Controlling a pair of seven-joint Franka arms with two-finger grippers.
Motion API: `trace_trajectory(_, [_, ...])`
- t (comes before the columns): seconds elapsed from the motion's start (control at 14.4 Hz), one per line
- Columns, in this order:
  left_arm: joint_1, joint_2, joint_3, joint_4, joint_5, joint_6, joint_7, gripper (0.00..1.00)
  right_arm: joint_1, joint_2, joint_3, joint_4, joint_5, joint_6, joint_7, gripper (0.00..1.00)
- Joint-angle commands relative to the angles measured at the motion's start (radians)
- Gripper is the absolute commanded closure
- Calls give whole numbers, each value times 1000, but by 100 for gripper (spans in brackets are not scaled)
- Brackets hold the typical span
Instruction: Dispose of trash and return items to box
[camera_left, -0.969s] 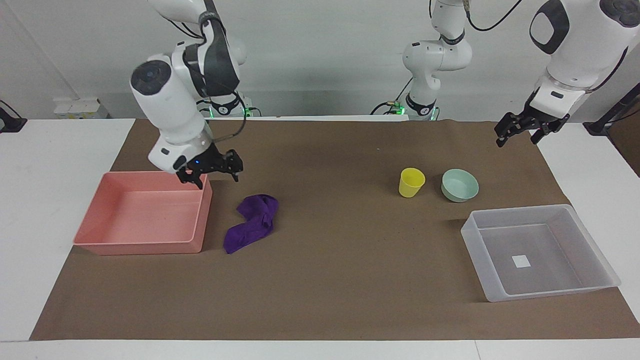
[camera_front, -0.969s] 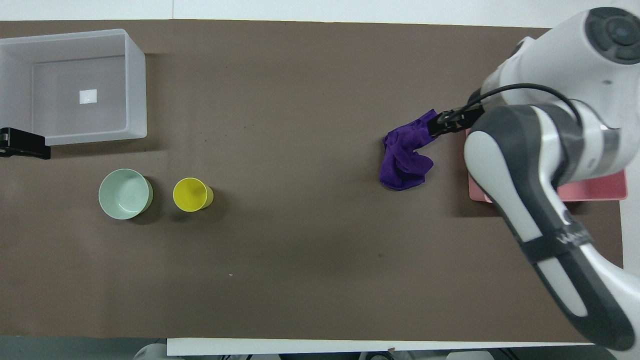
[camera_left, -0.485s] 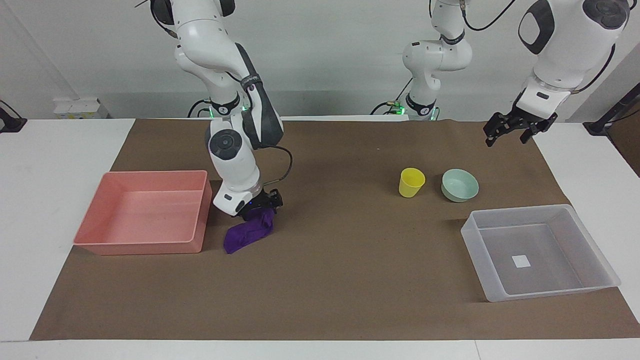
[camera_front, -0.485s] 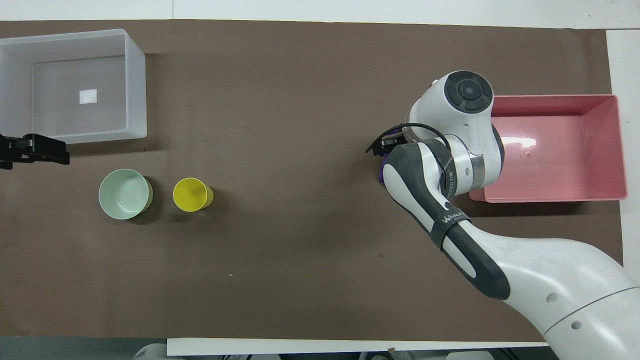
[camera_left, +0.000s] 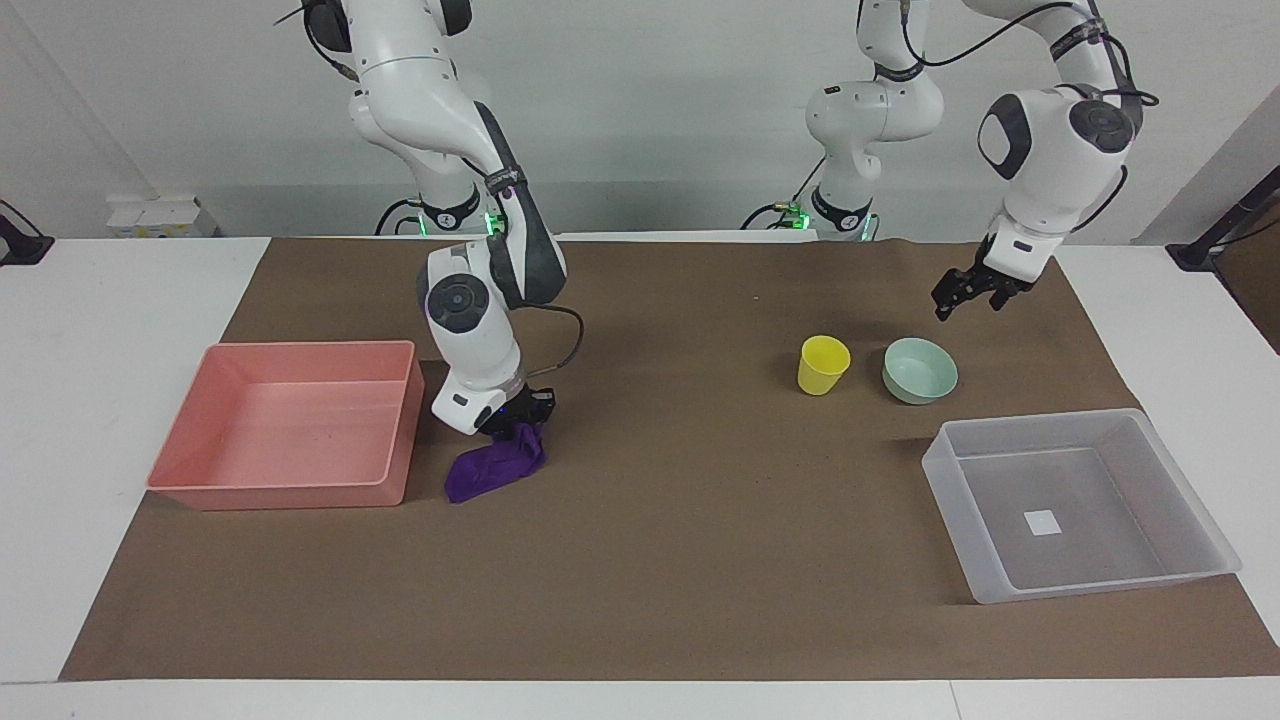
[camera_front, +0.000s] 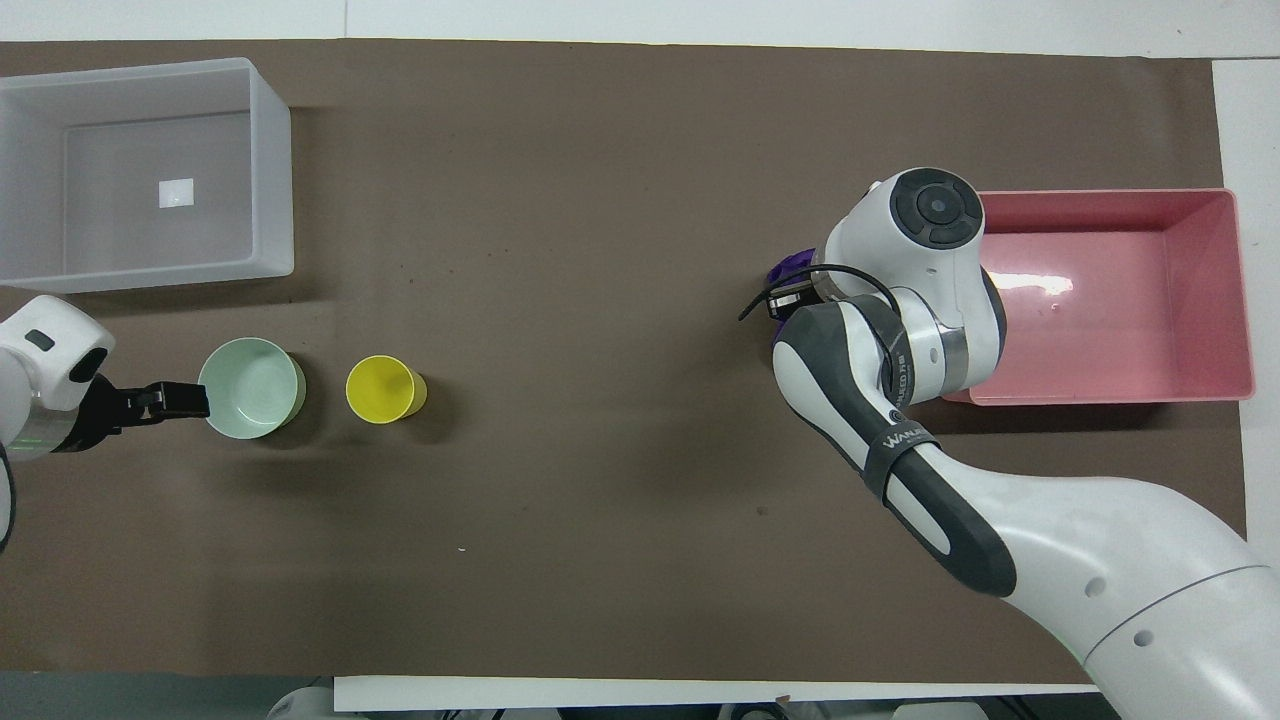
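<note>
Now the right gripper is down on the soft deep-purple cloth rag, its tips buried in the upper end of the bundle, so whether they have closed on the fabric I can't tell. That rag lies crumpled on the brown paper mat, just beside the pink rectangular plastic tray, at the right arm's end of the table. From overhead the arm hides nearly all of it; only a sliver of purple shows.

How will it handle? Light and limp, I'd say, no stiffness at all. A pinch on a raised fold near the top should do, and the free end will dangle and swing on the way, so it wants lifting well clear of the tray's wall. Slipping looks unlikely on a fabric like that, but a shallow pinch could catch just one layer and let it slide out.

Over at the left arm's end, the left gripper hangs above the mat close to the pale mint-green round bowl, its fingers wide open. The small yellow plastic cup stands upright just beside the bowl, toward the table's middle. Both look light and rigid with smooth sides; a rim grip seems the natural hold. The translucent clear-whitish rectangular plastic bin sits empty, farther from the robots than the bowl.
</note>
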Motion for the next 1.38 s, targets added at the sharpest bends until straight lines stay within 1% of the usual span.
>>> trace_trajectory(0.0, [-6,64,-8,-24,11,92,-41,0,-26,-22,4,25,-16,-28,19,100])
trace_trajectory(0.28, [-10,135,-8,-71,11,219,-41,0,-51,-93,-1,114,-16,-189,19,100])
trace_trajectory(0.48, [-9,164,-8,-90,11,246,-41,1,-72,-133,-2,189,-18,-310,19,100])
trace_trajectory(0.55, [-9,170,-8,-98,9,261,-67,36,-78,-143,-2,221,-19,-353,19,100])
trace_trajectory(0.62, [-9,169,-8,-116,11,281,-69,90,-94,-154,-2,244,-36,-392,18,100])
trace_trajectory(0.69, [-9,170,-8,-113,11,296,-58,100,-113,-174,-1,249,-65,-416,15,100])
trace_trajectory(0.9, [-10,176,-8,-107,11,298,-56,100,-179,-222,1,246,-91,-472,4,100])
trace_trajectory(1.04, [-7,199,-8,-52,11,276,-56,100,-250,-239,1,236,-93,-499,-45,100])
trace_trajectory(1.11, [-9,209,-9,-11,11,241,-58,100,-282,-242,1,222,-93,-504,-71,100])
trace_trajectory(1.25, [-10,201,-11,109,2,82,-56,100,-348,-268,1,158,-98,-487,-114,99])
trace_trajectory(1.32, [-10,198,-11,195,-1,-23,-56,100,-389,-286,1,118,-98,-469,-137,98])
